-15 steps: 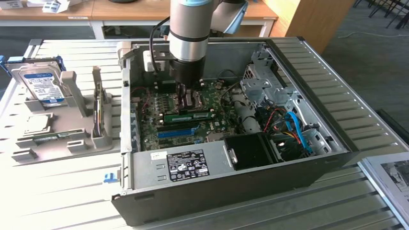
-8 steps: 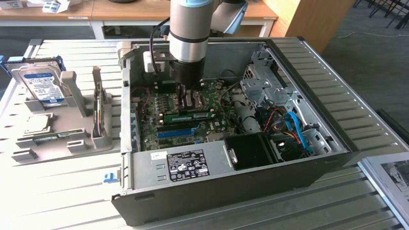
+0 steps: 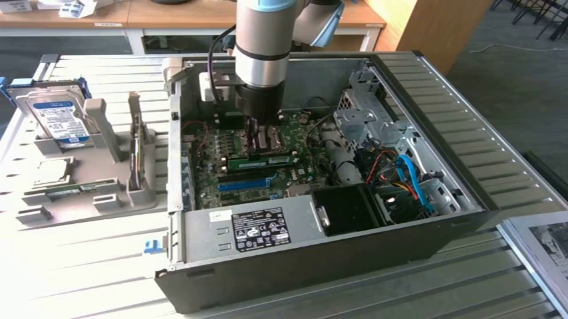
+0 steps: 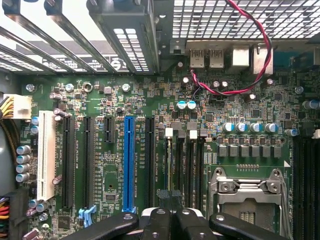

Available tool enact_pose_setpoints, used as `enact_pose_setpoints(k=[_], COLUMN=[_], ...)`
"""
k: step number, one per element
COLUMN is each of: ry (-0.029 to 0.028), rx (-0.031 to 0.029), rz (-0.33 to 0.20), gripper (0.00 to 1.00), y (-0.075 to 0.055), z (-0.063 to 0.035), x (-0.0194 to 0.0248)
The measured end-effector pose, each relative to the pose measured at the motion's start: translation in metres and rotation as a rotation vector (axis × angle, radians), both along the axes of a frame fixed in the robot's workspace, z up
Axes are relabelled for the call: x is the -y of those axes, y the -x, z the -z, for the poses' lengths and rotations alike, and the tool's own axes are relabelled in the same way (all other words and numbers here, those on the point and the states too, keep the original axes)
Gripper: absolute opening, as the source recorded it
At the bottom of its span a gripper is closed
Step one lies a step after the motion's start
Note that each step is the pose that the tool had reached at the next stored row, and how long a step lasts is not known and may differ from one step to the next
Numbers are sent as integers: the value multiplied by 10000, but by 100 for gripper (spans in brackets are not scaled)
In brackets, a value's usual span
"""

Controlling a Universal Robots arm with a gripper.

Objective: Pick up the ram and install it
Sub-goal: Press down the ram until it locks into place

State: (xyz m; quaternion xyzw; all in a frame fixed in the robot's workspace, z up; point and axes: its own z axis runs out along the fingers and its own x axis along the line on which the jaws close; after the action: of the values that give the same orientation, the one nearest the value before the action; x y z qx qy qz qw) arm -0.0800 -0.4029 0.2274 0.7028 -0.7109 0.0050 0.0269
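Inside the open black computer case (image 3: pixel 355 259): blue cables (image 3: pixel 410 174) and grey drive cage (image 3: pixel 364 109) at the exterior view's right. Black gripper (image 3: pixel 262 141) pressed together above the green motherboard (image 4: pixel 240 100), grasp hard to make out. Long narrow green ram stick (image 3: pixel 265 161) lying just beside the fingertips, chips dark.

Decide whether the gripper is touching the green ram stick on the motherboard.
Cannot tell. In the exterior view the shut gripper ends right at the ram, with no plain gap or contact; the wrist view does not settle it.
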Motion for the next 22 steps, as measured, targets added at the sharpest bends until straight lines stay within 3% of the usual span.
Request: enact_pose_setpoints(k=[22], ry=[1], rx=[-1], rz=[0], gripper=[10], y=[0], z=[31], x=[0])
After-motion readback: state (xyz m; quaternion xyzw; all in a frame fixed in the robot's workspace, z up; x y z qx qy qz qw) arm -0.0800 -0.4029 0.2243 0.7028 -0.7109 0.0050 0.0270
